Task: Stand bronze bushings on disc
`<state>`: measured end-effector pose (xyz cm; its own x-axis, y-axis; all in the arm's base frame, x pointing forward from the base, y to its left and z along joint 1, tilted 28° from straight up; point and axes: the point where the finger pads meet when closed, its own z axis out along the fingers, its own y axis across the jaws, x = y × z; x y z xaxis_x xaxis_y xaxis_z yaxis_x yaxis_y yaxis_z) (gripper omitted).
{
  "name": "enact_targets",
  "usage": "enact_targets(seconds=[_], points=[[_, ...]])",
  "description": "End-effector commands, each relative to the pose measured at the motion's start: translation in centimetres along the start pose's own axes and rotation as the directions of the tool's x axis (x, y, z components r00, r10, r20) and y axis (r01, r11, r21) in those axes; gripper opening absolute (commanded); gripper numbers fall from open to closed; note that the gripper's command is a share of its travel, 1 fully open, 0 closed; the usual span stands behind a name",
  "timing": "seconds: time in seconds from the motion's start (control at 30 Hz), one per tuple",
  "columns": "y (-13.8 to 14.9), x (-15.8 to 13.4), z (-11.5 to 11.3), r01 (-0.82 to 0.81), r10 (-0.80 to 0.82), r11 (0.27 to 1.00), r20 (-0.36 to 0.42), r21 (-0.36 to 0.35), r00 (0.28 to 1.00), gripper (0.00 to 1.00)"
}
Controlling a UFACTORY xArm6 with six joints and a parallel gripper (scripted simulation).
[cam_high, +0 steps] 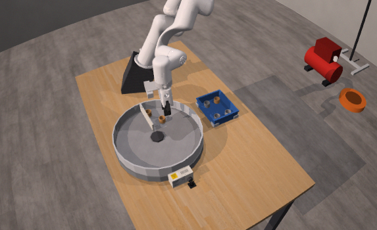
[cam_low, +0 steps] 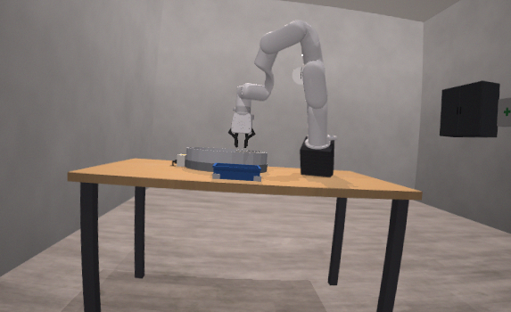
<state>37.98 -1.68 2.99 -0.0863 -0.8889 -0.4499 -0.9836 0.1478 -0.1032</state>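
The grey turntable has a flat disc and a dark hub at its middle. Two bronze bushings stand upright on the disc: one just below my fingers, the other to its left behind a beige bar. My gripper hangs a little above the nearer bushing, partly open and empty; in the side view its fingertips are just above the rim with nothing between them. The blue crate holds one bronze bushing and three steel bushings.
The turntable has a raised grey rim all round. A white control box sits at its front edge. The arm's black base stands at the back of the table. The crate also shows in the side view.
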Motion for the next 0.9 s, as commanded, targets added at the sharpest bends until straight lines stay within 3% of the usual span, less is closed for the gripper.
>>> enact_targets(seconds=[0.0, 0.53, 0.67, 0.8, 0.87], points=[[-0.1, -0.1, -1.1, 0.0, 0.0, 1.0, 0.0, 0.0, 1.0, 0.42], [0.0, -0.2, -1.1, 0.005, -0.005, 1.0, 0.0, 0.0, 1.0, 0.41], [0.4, -1.5, -1.1, 0.053, -0.053, 0.999, 0.001, 0.0, 0.999, 0.41], [1.5, -4.7, -1.1, 0.166, -0.166, 0.986, 0.002, 0.0, 0.986, 0.41], [1.5, -4.7, -1.1, 0.166, -0.166, 0.986, 0.002, 0.0, 0.986, 0.41]])
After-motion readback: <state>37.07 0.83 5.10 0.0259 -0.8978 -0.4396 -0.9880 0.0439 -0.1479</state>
